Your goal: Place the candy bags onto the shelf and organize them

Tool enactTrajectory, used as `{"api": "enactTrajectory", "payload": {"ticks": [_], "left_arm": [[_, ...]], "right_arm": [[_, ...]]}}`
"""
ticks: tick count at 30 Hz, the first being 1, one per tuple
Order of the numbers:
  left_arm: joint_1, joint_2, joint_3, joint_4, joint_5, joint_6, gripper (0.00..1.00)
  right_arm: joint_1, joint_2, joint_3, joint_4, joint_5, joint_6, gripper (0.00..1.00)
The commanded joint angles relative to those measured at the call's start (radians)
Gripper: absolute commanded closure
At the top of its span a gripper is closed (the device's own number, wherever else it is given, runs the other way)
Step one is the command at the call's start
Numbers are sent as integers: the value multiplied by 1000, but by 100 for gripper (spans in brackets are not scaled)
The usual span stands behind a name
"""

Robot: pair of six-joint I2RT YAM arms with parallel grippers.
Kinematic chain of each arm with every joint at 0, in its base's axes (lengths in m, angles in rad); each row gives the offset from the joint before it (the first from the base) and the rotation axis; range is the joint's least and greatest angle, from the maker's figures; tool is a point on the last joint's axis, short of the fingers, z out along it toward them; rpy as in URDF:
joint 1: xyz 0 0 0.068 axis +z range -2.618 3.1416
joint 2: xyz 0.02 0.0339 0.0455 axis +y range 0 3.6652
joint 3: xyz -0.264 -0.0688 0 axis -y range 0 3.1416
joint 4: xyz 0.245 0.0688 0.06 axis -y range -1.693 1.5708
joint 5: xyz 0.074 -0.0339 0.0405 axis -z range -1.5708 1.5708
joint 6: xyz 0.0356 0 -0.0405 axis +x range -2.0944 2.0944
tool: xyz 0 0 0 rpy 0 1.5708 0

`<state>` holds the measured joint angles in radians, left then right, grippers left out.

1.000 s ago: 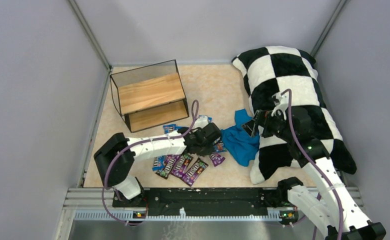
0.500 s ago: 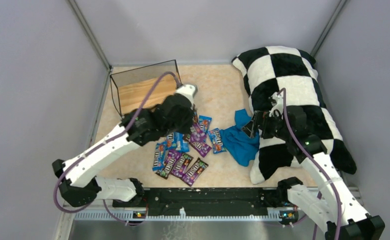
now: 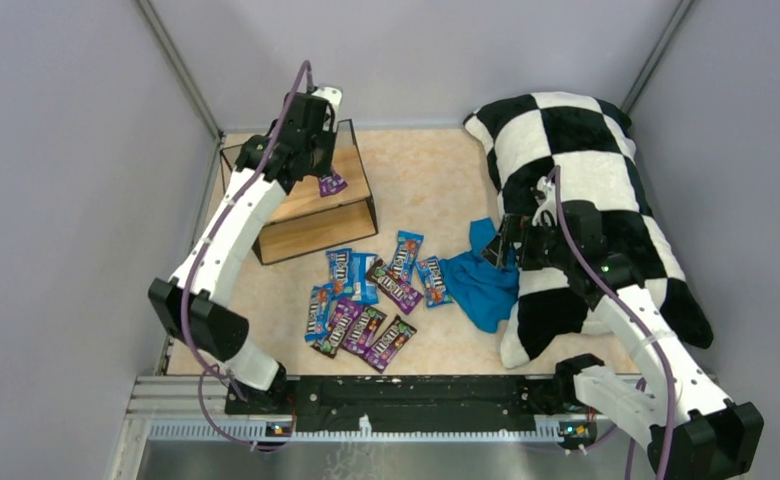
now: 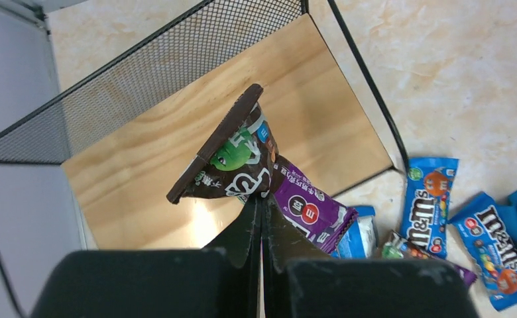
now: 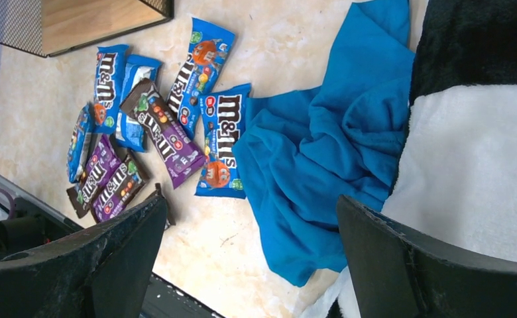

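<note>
My left gripper [image 3: 323, 172] is shut on a purple and dark brown candy bag [image 4: 237, 161], which hangs bent above the top board of the shelf [image 4: 136, 165]. From above, that bag [image 3: 332, 184] sits over the right part of the shelf's [image 3: 291, 195] upper board. Several more candy bags [image 3: 366, 300], blue and purple, lie scattered on the floor in front of the shelf, and the right wrist view shows them [image 5: 170, 132] too. My right gripper [image 5: 249, 209] stands wide open over the blue cloth at the pillow's edge, holding nothing.
A blue cloth [image 3: 481, 275] lies crumpled right of the bags, touching a blue one. A large black-and-white checkered pillow [image 3: 586, 170] fills the right side, under my right arm. Grey walls close in the left, back and right.
My left arm has swung from the floor pile up and back to the shelf, carrying the purple bag. The right arm has hardly moved.
</note>
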<state>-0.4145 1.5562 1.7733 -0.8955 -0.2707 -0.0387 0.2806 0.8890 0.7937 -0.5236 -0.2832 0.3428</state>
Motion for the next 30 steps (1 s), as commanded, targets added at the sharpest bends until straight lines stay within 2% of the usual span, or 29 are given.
{"api": "enactTrajectory", "payload": {"ticks": [1, 5, 7, 18, 30], "left_arm": [[60, 65, 44, 140, 162, 113, 100], [131, 88, 38, 180, 362, 135, 100], [141, 113, 49, 173, 403, 142, 100], [179, 280, 156, 73, 492, 76, 100], [224, 360, 202, 60, 553, 7, 98]], "right_arm": [[-5, 25, 60, 28, -35, 2, 1], [-4, 32, 66, 34, -44, -14, 1], [-4, 39, 71, 35, -37, -17, 1], [-5, 84, 84, 53, -25, -27, 1], [-5, 95, 83, 56, -32, -25, 1]]}}
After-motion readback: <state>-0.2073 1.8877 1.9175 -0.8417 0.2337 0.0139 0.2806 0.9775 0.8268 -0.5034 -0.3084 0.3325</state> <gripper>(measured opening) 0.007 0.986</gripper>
